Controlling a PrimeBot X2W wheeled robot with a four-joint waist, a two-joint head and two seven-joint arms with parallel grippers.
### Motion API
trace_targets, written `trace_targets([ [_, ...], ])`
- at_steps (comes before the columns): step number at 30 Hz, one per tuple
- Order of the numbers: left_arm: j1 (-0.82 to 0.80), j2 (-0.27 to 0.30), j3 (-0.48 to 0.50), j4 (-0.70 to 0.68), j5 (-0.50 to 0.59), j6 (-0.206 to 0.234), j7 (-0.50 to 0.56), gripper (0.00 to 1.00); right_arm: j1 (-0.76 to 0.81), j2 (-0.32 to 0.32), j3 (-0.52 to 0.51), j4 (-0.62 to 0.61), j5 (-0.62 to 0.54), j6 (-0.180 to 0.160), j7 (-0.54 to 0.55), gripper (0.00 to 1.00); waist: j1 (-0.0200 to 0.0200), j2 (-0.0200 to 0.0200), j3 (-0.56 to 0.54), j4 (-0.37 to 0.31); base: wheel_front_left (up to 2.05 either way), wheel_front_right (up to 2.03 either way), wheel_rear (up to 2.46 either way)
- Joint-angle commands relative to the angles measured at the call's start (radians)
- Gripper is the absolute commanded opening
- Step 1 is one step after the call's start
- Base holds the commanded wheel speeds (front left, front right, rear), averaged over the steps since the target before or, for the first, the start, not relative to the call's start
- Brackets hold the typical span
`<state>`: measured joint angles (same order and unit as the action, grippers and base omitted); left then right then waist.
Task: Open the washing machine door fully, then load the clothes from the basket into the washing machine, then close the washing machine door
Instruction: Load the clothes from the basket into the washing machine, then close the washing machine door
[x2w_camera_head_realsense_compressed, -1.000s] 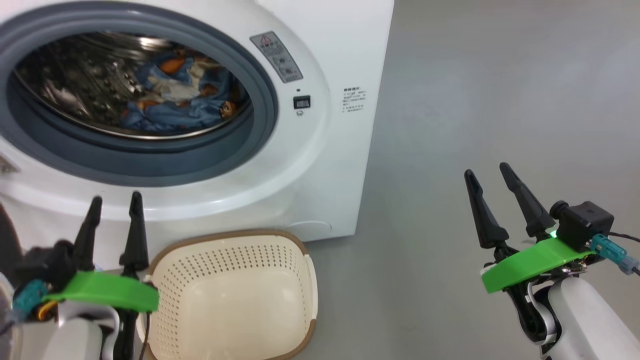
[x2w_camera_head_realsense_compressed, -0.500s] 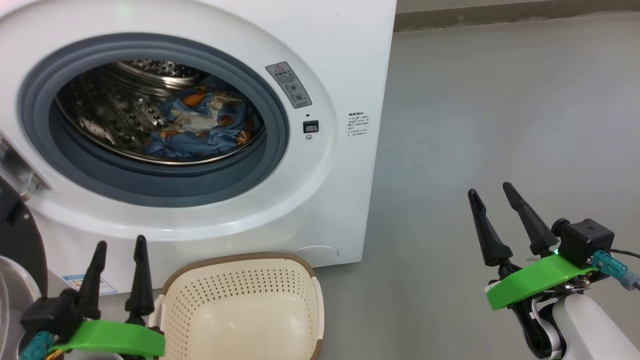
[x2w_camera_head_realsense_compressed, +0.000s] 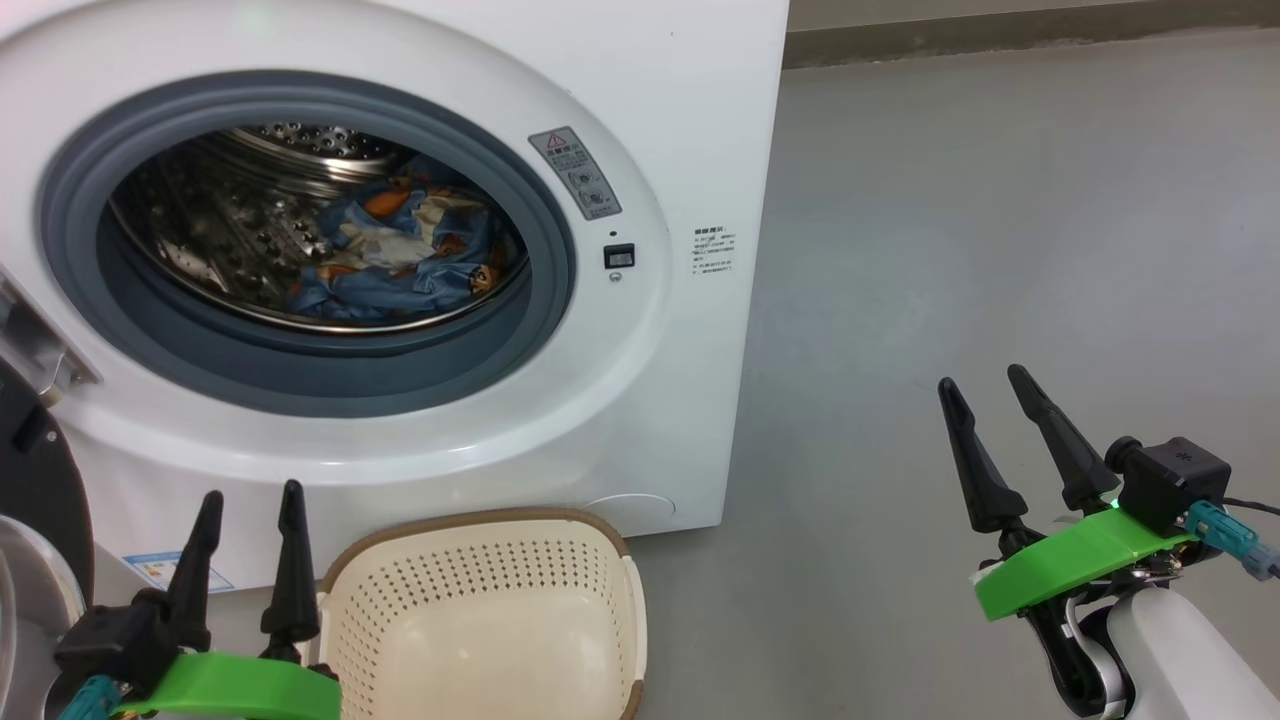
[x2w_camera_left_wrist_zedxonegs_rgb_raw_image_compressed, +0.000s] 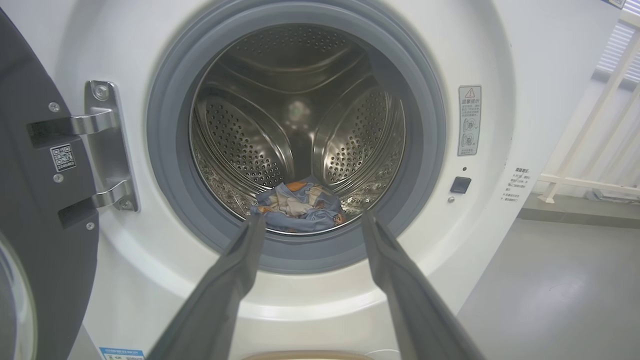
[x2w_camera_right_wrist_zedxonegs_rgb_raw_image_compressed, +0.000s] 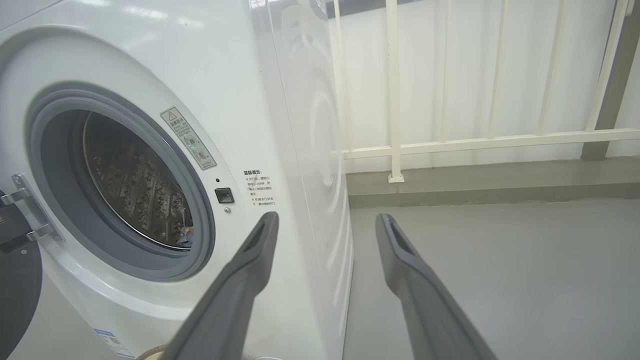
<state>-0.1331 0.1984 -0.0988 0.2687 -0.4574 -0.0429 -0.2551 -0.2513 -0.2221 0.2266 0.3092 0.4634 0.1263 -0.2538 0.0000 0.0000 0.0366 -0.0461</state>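
Note:
The white washing machine (x2w_camera_head_realsense_compressed: 680, 120) stands with its round mouth uncovered; its black door (x2w_camera_left_wrist_zedxonegs_rgb_raw_image_compressed: 35, 200) hangs swung out on steel hinges at the left. Blue bear-print clothes (x2w_camera_head_realsense_compressed: 400, 260) lie in a heap at the bottom of the steel drum (x2w_camera_left_wrist_zedxonegs_rgb_raw_image_compressed: 295, 125), and show again as the clothes (x2w_camera_left_wrist_zedxonegs_rgb_raw_image_compressed: 300, 207) in the left wrist view. The cream basket (x2w_camera_head_realsense_compressed: 490, 620) sits on the floor below the mouth with nothing in it. My left gripper (x2w_camera_head_realsense_compressed: 250, 498) is open beside the basket's left rim, holding nothing. My right gripper (x2w_camera_head_realsense_compressed: 985, 378) is open over bare floor at the right.
Grey floor (x2w_camera_head_realsense_compressed: 1000, 250) stretches to the right of the machine. A white railing (x2w_camera_right_wrist_zedxonegs_rgb_raw_image_compressed: 450, 140) runs along a raised kerb behind it. The machine's right side panel (x2w_camera_right_wrist_zedxonegs_rgb_raw_image_compressed: 310, 150) stands close to my right fingers (x2w_camera_right_wrist_zedxonegs_rgb_raw_image_compressed: 250, 280).
The head camera has tilted up, so more of the machine's front and the door edge show. Both grippers stay open; the left one sits lower in the picture.

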Motion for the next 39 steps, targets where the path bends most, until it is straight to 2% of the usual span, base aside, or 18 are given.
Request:
trace_targets([
  [1,-0.013,0.020,0.029,-0.028,0.006,0.005,-0.006,1.00,0.003,-0.013,0.017,-0.019,0.006,0.004,-0.008,1.00,0.0000,0.0000,0.001,0.000,0.00,0.00,0.00],
  [39,-0.041,0.026,0.012,-0.021,0.006,0.013,-0.006,1.00,-0.015,-0.007,0.017,-0.008,0.007,0.004,-0.008,1.00,0.0000,0.0000,0.017,0.005,0.00,0.00,0.00],
])
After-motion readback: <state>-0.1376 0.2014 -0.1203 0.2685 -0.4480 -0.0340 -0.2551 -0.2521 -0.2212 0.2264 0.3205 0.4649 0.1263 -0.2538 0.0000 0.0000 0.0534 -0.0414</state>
